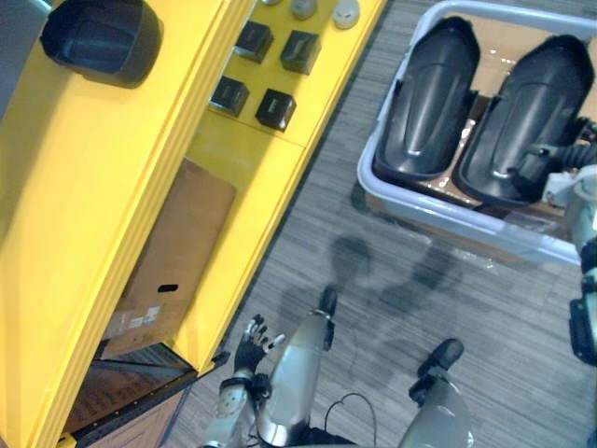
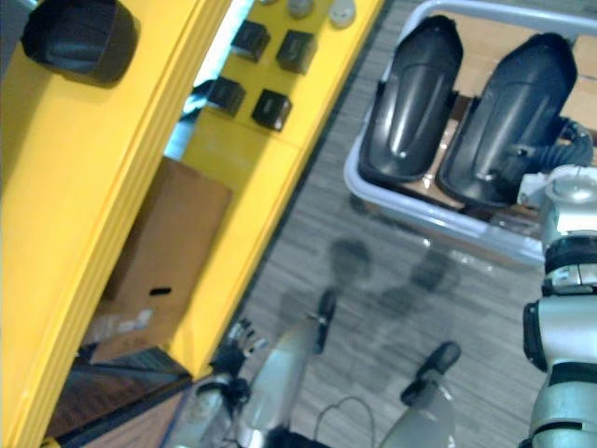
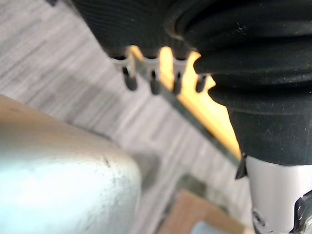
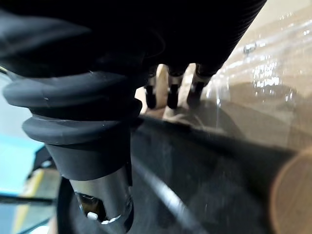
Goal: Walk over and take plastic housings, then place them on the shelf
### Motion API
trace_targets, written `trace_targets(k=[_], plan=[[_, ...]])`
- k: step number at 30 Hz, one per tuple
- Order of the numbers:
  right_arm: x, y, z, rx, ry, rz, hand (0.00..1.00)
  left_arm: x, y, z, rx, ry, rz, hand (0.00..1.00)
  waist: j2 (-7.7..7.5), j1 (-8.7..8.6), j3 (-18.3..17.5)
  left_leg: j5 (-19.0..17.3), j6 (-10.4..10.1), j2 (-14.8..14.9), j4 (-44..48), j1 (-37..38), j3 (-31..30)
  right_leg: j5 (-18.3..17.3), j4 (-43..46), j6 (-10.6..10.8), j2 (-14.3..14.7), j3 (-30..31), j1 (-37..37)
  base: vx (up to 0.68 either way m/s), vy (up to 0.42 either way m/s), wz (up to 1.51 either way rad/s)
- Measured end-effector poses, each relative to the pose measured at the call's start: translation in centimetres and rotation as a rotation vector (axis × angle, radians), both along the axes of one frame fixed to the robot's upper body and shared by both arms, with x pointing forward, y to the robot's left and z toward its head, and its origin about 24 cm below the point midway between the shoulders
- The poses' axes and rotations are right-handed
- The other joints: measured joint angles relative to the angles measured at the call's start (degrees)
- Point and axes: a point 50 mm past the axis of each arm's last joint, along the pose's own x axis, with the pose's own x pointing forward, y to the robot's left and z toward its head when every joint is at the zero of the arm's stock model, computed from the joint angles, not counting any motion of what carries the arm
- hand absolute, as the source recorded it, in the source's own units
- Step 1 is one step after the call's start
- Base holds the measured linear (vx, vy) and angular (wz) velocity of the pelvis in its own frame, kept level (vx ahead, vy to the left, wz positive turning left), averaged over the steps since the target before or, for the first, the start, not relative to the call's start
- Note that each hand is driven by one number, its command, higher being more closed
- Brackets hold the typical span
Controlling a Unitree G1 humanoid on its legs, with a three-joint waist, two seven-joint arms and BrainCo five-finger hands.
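Grey plank-pattern floor (image 1: 373,280), no bench in play. Far left: yellow painted shelf (image 1: 84,205), flat and smooth, with a stored housing (image 1: 98,37) on the top level. Lower tier carries small square black boxes (image 1: 276,108) and round grey caps (image 1: 346,12); brown carton (image 1: 177,252) in the bay underneath. Left hand (image 1: 248,355) hangs by the shelf's near corner, fingers (image 3: 154,85) straight and slightly spread, holding nothing. Right side: pale plastic bin (image 1: 448,219) with a cardboard liner, left housing (image 1: 431,98) and right housing (image 1: 527,112) lying side by side in it, domed side up. Right hand (image 4: 146,44) is over the near end of the right housing, fingers (image 4: 171,97) extended and not closed on it; can't tell if the tips touch the shell. Housings look like thin moulded shells: long, rounded, glossy black. My read: light and stiff, but slick on the crown, so a top pinch would likely slide. Better to hook fingers under the long edge or the end lip with the thumb on top. They're bulky for one hand, so watch for swing.
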Motion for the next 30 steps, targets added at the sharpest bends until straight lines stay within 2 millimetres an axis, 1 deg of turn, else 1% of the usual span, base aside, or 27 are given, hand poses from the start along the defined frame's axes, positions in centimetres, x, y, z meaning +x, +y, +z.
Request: trace_targets(k=[4,6,7,10,12,16,19,21,23,25,26,27,28,29,30], plan=[[-0.7,-0.7,-0.3,0.046,0.027,-0.115,1.0,0.1,-0.1,0.1,0.0,-0.004,0.006,0.0,0.08,0.61,-0.05,0.12,0.19,-0.2,-0.03,-0.02,-0.2,-0.51,0.47,0.19,-0.23,-0.16,0.0,0.01,-0.002,0.04],[-1.4,-1.4,-1.6,0.081,0.087,-0.205,1.0,0.1,-0.3,0.1,-0.02,-0.004,0.022,0.0,0.21,1.53,-0.16,0.1,0.17,-0.31,-0.06,-0.02,-0.33,-0.76,0.7,0.16,-0.37,-0.37,0.03,0.02,-0.005,0.06],[-1.6,-1.6,-1.8,0.073,0.1,-0.23,1.0,0.1,-0.3,0.1,-0.027,-0.004,0.028,0.0,0.21,1.65,-0.16,0.11,0.17,-0.37,-0.08,-0.03,-0.38,-0.81,0.75,0.19,-0.43,-0.46,0.06,0.02,-0.004,0.07],[-1.9,-1.8,-1.8,0.098,0.108,-0.277,1.0,0.1,-0.4,0.1,-0.028,-0.005,0.028,0.0,0.22,1.69,-0.17,0.09,0.19,-0.7,-0.04,-0.04,-0.5,-1.2,1.33,0.23,-0.87,-1.04,0.19,0.0,0.002,0.08],[-2.2,-2.0,-2.4,0.114,0.137,-0.314,1.0,0.1,-0.3,0.1,-0.028,-0.005,0.028,0.0,0.22,1.74,-0.16,-0.04,0.35,-0.78,0.2,-0.04,-0.52,-1.41,1.7,0.32,-1.01,-1.12,0.27,-0.01,0.003,0.03],[-2.6,-2.3,-2.9,0.14,0.142,-0.349,1.0,0.1,-0.3,0.1,-0.032,-0.003,0.031,0.0,0.23,1.71,-0.17,-0.16,0.46,-0.8,0.5,-0.05,-0.48,-1.42,1.91,0.33,-1.09,-1.11,0.33,-0.01,0.002,0.0],[-2.9,-2.8,-2.8,0.098,0.116,-0.368,1.0,-0.1,-0.2,0.0,-0.032,-0.006,0.037,0.0,0.23,1.48,-0.17,-0.16,0.47,-0.8,0.59,-0.04,-0.51,-1.42,1.98,0.33,-1.09,-1.12,0.39,0.0,0.0,0.0],[-3.0,-3.1,-2.5,0.012,0.096,-0.371,1.0,-0.5,0.0,0.0,-0.036,-0.013,0.05,0.0,0.21,0.88,-0.17,-0.16,0.48,-0.79,0.64,-0.04,-0.48,-1.41,1.96,0.33,-1.09,-1.11,0.54,0.0,0.0,0.0],[-2.9,-3.1,-1.9,-0.06,0.067,-0.374,1.0,-0.9,0.3,-0.1,-0.057,-0.003,0.075,0.0,0.13,-0.11,-0.11,-0.15,0.48,-0.78,0.67,0.18,-0.47,-1.41,1.89,0.33,-1.07,-1.12,0.88,0.0,0.0,0.0],[-2.7,-2.8,-1.5,-0.183,0.056,-0.348,1.0,-1.4,0.8,-0.3,-0.087,0.007,0.121,0.0,-0.27,-1.51,0.19,-0.53,0.61,-0.56,0.62,1.68,-0.17,-1.4,1.42,0.33,-0.88,-1.08,2.39,0.01,-0.002,-0.05],[-2.6,-2.6,-1.4,-0.209,0.049,-0.336,1.0,-1.6,1.0,-0.3,-0.091,0.008,0.132,0.0,-0.49,-2.02,0.35,-0.71,0.62,-0.43,0.63,2.07,-0.08,-1.41,1.4,0.32,-0.8,-1.08,2.59,0.0,-0.001,-0.13],[-2.3,-2.2,-1.1,-0.265,0.035,-0.307,1.0,-1.9,1.4,-0.2,-0.094,0.003,0.159,0.0,-1.24,-2.78,0.89,-0.94,0.56,-0.15,0.52,3.03,0.15,-1.41,1.14,0.32,-0.6,-0.75,3.25,0.0,-0.005,-0.14],[-2.1,-1.8,-0.9,-0.289,0.024,-0.29,1.0,-2.0,1.6,-0.1,-0.093,0.0,0.173,0.0,-1.69,-3.29,1.22,-1.01,0.51,-0.02,0.41,3.44,0.29,-1.41,1.01,0.31,-0.48,-0.59,3.59,0.0,-0.008,-0.24],[-1.7,-1.1,-0.8,-0.327,0.005,-0.255,1.0,-2.0,2.2,0.1,-0.09,-0.008,0.207,0.0,-2.83,-4.02,2.03,-1.28,0.45,0.56,0.23,4.53,1.26,-1.4,0.56,0.3,-0.01,0.14,4.21,0.01,-0.012,-0.29],[-1.3,-0.3,-1.1,-0.356,-0.008,-0.216,1.0,-1.8,3.0,0.4,-0.079,-0.025,0.245,0.0,-4.25,-4.9,3.02,-1.44,0.28,1.08,-0.28,5.84,1.59,-1.4,0.24,0.29,0.35,0.65,4.93,0.0,-0.014,-0.28]])
